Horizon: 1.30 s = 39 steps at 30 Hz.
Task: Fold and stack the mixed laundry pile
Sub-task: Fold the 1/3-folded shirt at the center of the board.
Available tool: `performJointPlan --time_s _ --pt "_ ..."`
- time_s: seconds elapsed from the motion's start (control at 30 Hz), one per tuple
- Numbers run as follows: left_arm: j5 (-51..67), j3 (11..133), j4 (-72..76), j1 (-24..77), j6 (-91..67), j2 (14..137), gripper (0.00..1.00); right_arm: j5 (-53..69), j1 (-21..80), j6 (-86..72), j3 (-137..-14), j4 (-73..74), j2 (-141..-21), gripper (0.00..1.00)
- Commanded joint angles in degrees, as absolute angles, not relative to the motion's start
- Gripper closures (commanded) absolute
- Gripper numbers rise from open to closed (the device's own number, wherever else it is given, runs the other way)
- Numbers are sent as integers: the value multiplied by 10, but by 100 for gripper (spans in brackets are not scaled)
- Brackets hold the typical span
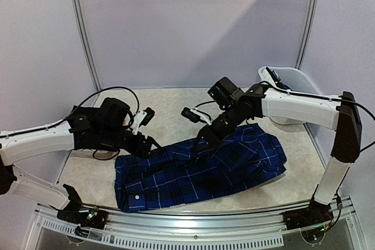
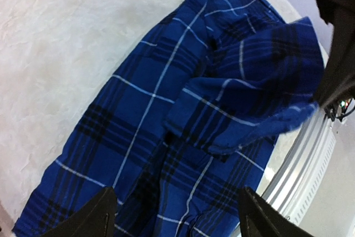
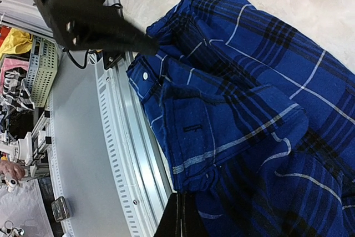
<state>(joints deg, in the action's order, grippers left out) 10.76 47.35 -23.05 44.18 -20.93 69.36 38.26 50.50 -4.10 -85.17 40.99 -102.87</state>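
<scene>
The blue plaid shirt point(image 1: 199, 171) lay on the desk point(image 1: 170, 103), its near hem just beside the front rail point(image 1: 193, 221). It looked light, soft and limp, so a hem corner seemed the best hold. The left hand point(image 2: 176, 203) hovered partly open above it. The right hand point(image 1: 202, 141) was shut at its far edge; whether it pinched cloth I could not tell. Room for moving lay beyond, toward the white basket point(image 1: 293, 80).

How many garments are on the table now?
1: the blue plaid shirt, rumpled across the table, front centre. More may be hidden inside the white basket at far right.
</scene>
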Motion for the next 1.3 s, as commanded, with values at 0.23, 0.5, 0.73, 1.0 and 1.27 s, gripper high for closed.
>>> performJointPlan --time_s 0.23,0.5,0.73,1.0,1.27 --pt "203 410 -29 465 19 683 25 396 488 -17 -881 454 -1016 100" --pt "237 429 27 466 44 763 28 395 487 -18 -889 460 -1014 100" --pt "316 456 41 467 23 804 33 379 488 -22 -895 461 -1012 100" --pt "343 454 54 472 6 825 49 374 487 -24 -902 462 -1010 100" --pt "327 481 49 478 -31 838 100 368 487 -27 -899 464 -1004 100"
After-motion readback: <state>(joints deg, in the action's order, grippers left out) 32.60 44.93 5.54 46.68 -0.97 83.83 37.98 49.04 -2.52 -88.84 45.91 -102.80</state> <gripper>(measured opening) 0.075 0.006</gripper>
